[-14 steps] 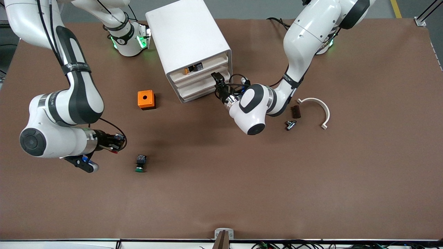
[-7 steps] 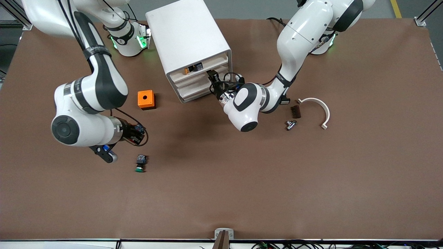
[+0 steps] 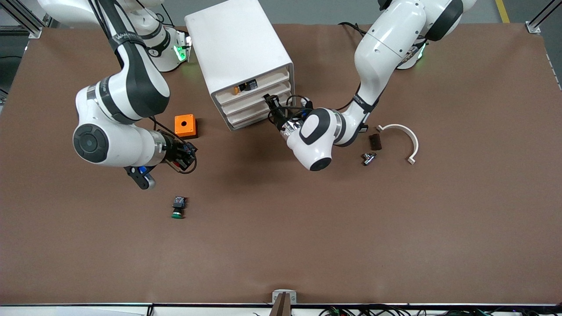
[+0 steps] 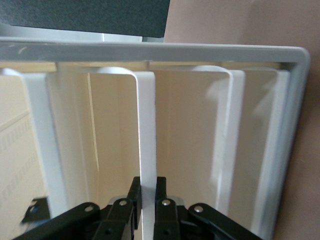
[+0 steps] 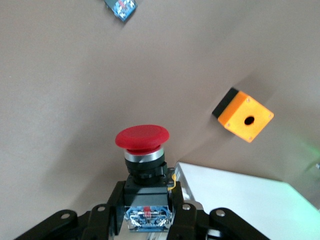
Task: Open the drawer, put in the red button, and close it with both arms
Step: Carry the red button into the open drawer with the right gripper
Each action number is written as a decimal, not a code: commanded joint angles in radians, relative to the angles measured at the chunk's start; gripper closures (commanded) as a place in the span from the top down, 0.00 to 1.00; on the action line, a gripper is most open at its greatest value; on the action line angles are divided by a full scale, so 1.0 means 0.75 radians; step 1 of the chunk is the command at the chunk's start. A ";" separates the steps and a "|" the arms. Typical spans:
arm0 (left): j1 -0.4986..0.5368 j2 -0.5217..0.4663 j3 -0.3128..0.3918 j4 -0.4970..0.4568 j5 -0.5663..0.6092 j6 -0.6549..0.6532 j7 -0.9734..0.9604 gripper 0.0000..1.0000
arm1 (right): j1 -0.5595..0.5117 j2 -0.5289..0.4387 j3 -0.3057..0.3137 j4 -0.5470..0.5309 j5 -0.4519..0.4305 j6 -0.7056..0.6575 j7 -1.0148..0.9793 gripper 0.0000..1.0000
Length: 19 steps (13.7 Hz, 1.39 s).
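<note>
The white cabinet [image 3: 237, 44] stands near the arms' bases, and its four drawers look pushed in. My left gripper [image 3: 268, 100] is at a middle drawer [image 3: 250, 104]. In the left wrist view the gripper [image 4: 147, 192] is shut on that drawer's white front lip [image 4: 146, 130]. My right gripper [image 3: 188, 154] is over the table between the orange box and the green button. In the right wrist view the gripper [image 5: 145, 212] is shut on the black and blue-grey body of the red button [image 5: 142, 137], cap pointing away from the fingers.
An orange box with a hole [image 3: 185, 126] [image 5: 244, 116] lies beside the cabinet. The green-capped button [image 3: 177, 207] [image 5: 121, 7] lies nearer the front camera. A white curved piece [image 3: 406, 134], a dark block [image 3: 374, 141] and a small metal part [image 3: 368, 158] lie toward the left arm's end.
My right arm has carried the red button from the table's end toward the orange box and the cabinet. My left gripper has shifted slightly along the cabinet front onto a middle drawer's lip.
</note>
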<state>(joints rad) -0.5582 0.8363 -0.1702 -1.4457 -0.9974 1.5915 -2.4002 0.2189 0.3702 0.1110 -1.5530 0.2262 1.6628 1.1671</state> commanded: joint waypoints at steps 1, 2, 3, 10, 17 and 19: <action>0.102 0.006 0.006 0.111 0.021 -0.048 -0.013 0.00 | 0.060 -0.123 -0.005 -0.134 0.060 0.075 0.167 0.03; 0.145 0.006 0.008 0.140 0.019 -0.048 -0.005 0.00 | 0.090 -0.150 -0.005 -0.173 0.073 0.116 0.217 0.03; 0.175 0.006 0.008 0.156 0.019 -0.048 0.020 0.00 | 0.125 -0.170 -0.005 -0.203 0.075 0.155 0.270 0.04; 0.255 0.008 0.006 0.163 0.009 -0.038 0.204 0.60 | 0.411 -0.162 -0.005 -0.222 0.073 0.362 0.706 0.04; 0.290 -0.015 0.124 0.171 0.074 -0.040 0.285 0.98 | 0.596 -0.142 -0.007 -0.412 0.058 0.719 0.918 0.05; 0.290 -0.029 0.188 0.193 0.180 -0.040 0.365 0.98 | 0.602 -0.111 -0.007 -0.441 0.056 0.791 0.933 0.07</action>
<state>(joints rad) -0.3382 0.8399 -0.0667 -1.3118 -0.9209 1.5779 -2.1742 0.6588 0.2854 0.1167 -1.8489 0.2603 2.2105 1.8435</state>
